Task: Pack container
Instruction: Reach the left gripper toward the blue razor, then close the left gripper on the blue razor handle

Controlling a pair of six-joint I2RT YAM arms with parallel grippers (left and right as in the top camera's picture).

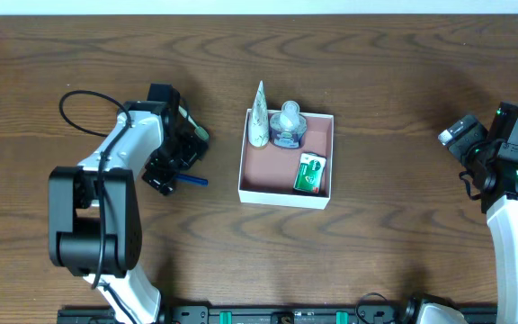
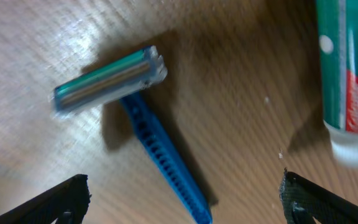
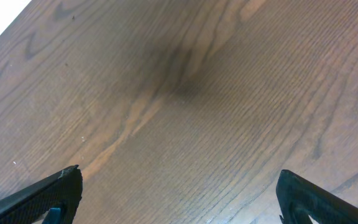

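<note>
Two items lie outside: razor (image 2: pixel 145 127) and toothpaste tube (image 2: pixel 347 81). Left gripper (image 2: pixel 185 198) hangs wide open, empty, straddling the razor, likely for a pick. Right gripper (image 3: pixel 179 199) is wide open, empty, parked clear. Container (image 1: pixel 266 171) sits mid-table, part-filled.

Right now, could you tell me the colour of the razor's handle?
Blue: the razor handle shows best in the left wrist view.

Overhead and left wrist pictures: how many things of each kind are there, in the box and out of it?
Tubes: 2, the white tube at the container's far-left corner and the green tube outside it
Razors: 1, the blue razor, outside
Cartons: 1, the green-and-white carton, inside
Bottles: 1, the white-topped bottle, inside
Total: 5
</note>
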